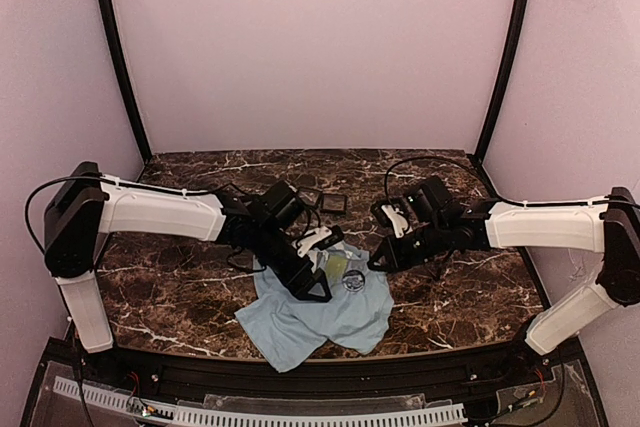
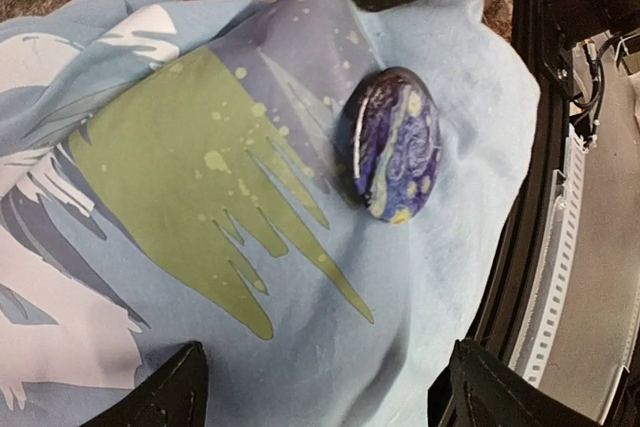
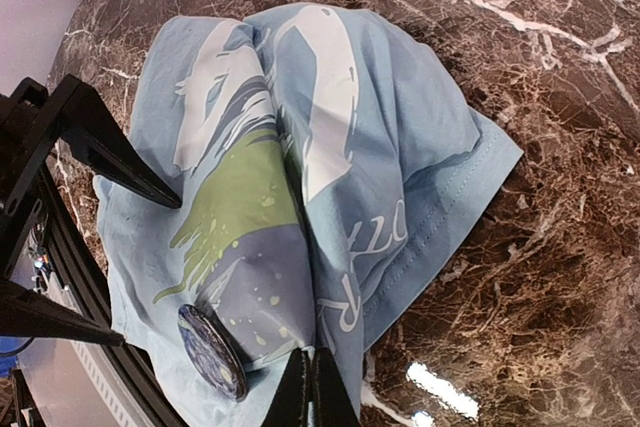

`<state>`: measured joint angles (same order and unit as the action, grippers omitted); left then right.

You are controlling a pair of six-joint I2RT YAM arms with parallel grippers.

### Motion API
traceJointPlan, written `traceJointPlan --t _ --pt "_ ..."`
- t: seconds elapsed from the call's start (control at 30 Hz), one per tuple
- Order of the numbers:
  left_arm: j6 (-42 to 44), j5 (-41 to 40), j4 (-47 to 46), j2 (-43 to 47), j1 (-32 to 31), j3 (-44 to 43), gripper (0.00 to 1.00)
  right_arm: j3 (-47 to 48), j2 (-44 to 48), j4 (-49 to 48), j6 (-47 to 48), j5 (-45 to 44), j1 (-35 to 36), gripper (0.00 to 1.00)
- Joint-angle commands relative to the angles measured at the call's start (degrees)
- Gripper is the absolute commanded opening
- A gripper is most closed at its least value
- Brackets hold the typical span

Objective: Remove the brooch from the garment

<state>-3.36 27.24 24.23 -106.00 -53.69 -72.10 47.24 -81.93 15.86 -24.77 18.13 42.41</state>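
Left of centre over the worktop (image 1: 180, 292), poised low above the shirt (image 1: 330, 322) on the left arm (image 1: 160, 212). Holding the left jaws spread wide, nothing between them; touching the cloth or not, cannot tell. Ahead of that gap, finding the brooch (image 2: 395, 144): lying on pale blue cloth just right of the green print (image 2: 200, 167), near the shirt's right border, seemingly tipped up on one edge, untouched and to all appearance not yet unpinned. Further right, stretched in on the right arm (image 1: 545, 225) with the right jaws pressed together, seemingly nipping a ridge of shirt just beside the brooch, to judge by folds converging on the tips in the right wrist view.

Reading the step as set-up for the grasp: cloth steadied on the right, brooch not yet taken. Next, bringing the left jaws forward and down to straddle the brooch across its rim, closing on the disc and not on the cloth under it, then pulling away from the shirt against the right-hand hold. Calls for a shallow, exact grip on a thin domed edge; risks slipping off, or dragging the whole shirt along, on catching cloth or losing the right-hand pinch.
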Motion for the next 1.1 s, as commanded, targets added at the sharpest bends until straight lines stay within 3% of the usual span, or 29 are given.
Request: traceJointPlan --t 0.0,0.17,0.43,0.67,0.8,1.0,1.07 --pt "1.44 -4.33 2.28 -0.82 -0.96 -1.86 0.79 1.11 -0.07 -0.97 -0.6 -0.9 0.35 0.0" --pt "2.23 -6.56 3.49 -1.85 -2.18 -2.57 0.57 1.05 0.1 -1.41 -0.64 -0.95 0.31 0.0" --pt "0.83 -3.77 2.7 -2.29 -2.47 -2.82 0.21 0.84 1.04 -1.46 -0.89 -2.57 0.3 0.0" --pt "-0.83 0.81 1.91 -0.96 -2.41 -3.38 0.02 1.13 2.82 -0.13 -1.25 -5.15 0.12 0.03" --pt "-0.82 2.26 1.39 0.95 -1.87 -3.32 0.01 2.02 4.14 1.34 -1.25 -7.1 0.13 0.14" --pt "-2.93 10.24 -2.74 6.02 1.84 -1.87 0.01 5.58 6.37 5.8 -1.11 -10.67 0.43 0.49" --pt "-5.34 15.12 -6.28 7.48 3.69 -0.65 0.01 6.74 7.62 6.69 -1.58 -11.67 0.73 0.57"
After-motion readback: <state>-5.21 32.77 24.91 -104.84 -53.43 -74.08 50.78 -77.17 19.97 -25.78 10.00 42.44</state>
